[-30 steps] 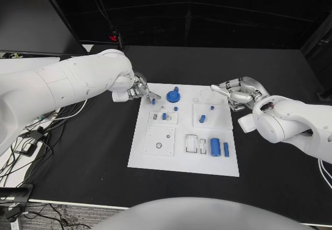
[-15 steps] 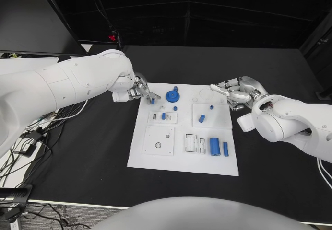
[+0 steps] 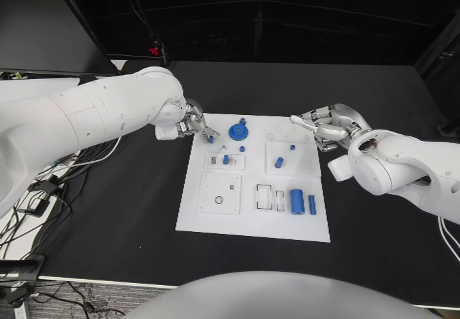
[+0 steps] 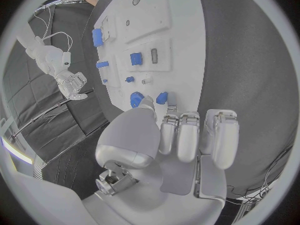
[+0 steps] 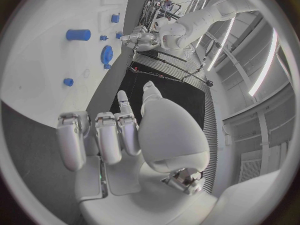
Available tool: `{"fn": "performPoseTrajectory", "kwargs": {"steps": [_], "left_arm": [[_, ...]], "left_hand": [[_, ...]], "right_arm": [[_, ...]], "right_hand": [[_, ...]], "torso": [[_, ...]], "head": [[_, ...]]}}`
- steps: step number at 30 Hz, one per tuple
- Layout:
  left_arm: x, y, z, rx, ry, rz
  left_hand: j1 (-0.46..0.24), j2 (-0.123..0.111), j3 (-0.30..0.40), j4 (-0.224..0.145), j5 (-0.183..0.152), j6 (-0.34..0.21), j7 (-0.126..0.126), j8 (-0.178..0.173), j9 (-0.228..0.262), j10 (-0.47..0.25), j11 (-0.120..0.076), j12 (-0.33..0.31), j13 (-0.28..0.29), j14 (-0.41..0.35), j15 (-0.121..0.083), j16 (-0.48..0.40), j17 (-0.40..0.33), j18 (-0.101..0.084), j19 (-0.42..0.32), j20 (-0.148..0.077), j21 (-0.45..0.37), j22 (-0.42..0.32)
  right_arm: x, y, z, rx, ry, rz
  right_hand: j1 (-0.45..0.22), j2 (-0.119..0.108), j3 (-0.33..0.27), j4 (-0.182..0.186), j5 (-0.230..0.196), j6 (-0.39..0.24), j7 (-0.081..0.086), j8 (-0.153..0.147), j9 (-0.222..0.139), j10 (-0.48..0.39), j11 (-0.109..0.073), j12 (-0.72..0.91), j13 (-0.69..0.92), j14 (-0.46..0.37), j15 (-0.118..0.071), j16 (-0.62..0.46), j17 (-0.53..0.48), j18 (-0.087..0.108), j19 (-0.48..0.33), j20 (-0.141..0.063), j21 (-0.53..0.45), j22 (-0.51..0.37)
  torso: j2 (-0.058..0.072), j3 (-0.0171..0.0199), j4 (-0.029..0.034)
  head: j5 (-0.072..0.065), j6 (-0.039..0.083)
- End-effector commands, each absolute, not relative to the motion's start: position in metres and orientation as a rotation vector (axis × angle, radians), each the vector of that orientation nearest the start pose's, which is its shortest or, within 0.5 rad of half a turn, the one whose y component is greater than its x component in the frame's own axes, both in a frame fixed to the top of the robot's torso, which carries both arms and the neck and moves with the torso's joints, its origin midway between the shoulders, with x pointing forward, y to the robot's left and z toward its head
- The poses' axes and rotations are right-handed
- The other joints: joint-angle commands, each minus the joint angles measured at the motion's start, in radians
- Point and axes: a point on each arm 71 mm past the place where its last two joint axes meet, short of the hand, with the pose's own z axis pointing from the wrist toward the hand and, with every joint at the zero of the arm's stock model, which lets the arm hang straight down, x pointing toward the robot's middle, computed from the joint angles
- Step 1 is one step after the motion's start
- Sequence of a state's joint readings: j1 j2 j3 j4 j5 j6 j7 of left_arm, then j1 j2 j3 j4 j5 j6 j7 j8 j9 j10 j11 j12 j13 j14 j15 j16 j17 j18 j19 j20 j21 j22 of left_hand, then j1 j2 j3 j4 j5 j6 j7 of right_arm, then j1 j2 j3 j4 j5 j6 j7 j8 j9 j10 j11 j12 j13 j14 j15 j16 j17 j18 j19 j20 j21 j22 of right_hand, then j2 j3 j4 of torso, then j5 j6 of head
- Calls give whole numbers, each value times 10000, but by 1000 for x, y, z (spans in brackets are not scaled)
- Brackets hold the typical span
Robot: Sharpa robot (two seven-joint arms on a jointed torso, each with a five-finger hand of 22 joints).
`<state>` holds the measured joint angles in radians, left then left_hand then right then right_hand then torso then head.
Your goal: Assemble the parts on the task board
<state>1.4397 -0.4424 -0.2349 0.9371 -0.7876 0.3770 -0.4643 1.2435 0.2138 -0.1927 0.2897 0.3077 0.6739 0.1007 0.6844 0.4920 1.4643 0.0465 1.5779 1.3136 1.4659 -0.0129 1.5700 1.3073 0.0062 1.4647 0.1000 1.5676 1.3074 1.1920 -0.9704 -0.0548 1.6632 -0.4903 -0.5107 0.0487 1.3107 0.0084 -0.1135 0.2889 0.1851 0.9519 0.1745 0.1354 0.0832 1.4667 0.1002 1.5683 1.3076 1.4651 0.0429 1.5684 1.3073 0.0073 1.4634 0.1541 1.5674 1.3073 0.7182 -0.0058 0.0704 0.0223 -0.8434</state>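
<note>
Table: black table (image 3: 115,199), white task board (image 3: 254,226) in the middle, between both hands.
Left hand: left hand (image 3: 197,126) at the board's far left corner, fingertips close to a small blue peg (image 3: 211,139); wrist view shows the same peg (image 4: 162,97) just ahead of the fingers (image 4: 187,137).
Right hand: right hand (image 3: 326,127) over the board's far right corner, fingers curled in, nothing visibly held; whether it touches the board cannot be told.
Gear: blue gear (image 3: 238,132) just beside the left hand's fingertips.
Cylinder: large blue cylinder (image 3: 298,201) lying on the board's near part, well apart from both hands, thin blue pin (image 3: 312,205) beside it.
</note>
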Motion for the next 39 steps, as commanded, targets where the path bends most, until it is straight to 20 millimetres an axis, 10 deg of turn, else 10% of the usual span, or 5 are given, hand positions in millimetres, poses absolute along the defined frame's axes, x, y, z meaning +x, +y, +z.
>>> {"fn": "performPoseTrajectory", "kwargs": {"steps": [1, 35, 39], "left_arm": [[580, 180, -186, -2360, 24678, -3524], [580, 178, -187, -2264, 24835, -3472], [580, 178, -188, -2270, 24826, -3481]], "left_hand": [[362, 151, 107, 0, 112, 51, -15, -78, -27, 1065, -91, -71, 2572, 1049, -109, 8, 2635, -62, 1061, -47, 32, 2634], [1104, 381, 553, 16, 548, 118, -45, -197, -111, 1065, -121, -71, 2572, 1049, -138, 8, 2635, -62, 1061, -76, 32, 2634], [1410, 363, 832, 16, 1065, 118, -50, -239, -135, 1065, -126, -71, 2572, 1049, -148, 8, 2635, -62, 1061, -86, 32, 2634]], "right_arm": [[461, -237, -185, 8396, 16328, 10699], [460, -238, -185, 8449, 16328, 10629], [460, -238, -185, 8451, 16330, 10626]], "right_hand": [[-23, 105, -50, -6, 77, -58, -37, 49, 12, 1041, -17, 25, 2631, 1057, -9, 24, 2635, -73, 1074, -10, 34, 2635], [-13, 121, -65, -10, 91, -56, -40, 64, 14, 1041, -20, 25, 2631, 1057, -11, 24, 2635, -73, 1074, -12, 34, 2635], [-13, 121, -65, -10, 91, -56, -40, 64, 14, 1041, -20, 25, 2631, 1057, -11, 24, 2635, -73, 1074, -12, 34, 2635]], "torso": [[-2, 3, -1], [-3, 1, 5], [-5, 1, 2]], "head": [[-2, -16], [-88, -114], [-84, -117]]}}
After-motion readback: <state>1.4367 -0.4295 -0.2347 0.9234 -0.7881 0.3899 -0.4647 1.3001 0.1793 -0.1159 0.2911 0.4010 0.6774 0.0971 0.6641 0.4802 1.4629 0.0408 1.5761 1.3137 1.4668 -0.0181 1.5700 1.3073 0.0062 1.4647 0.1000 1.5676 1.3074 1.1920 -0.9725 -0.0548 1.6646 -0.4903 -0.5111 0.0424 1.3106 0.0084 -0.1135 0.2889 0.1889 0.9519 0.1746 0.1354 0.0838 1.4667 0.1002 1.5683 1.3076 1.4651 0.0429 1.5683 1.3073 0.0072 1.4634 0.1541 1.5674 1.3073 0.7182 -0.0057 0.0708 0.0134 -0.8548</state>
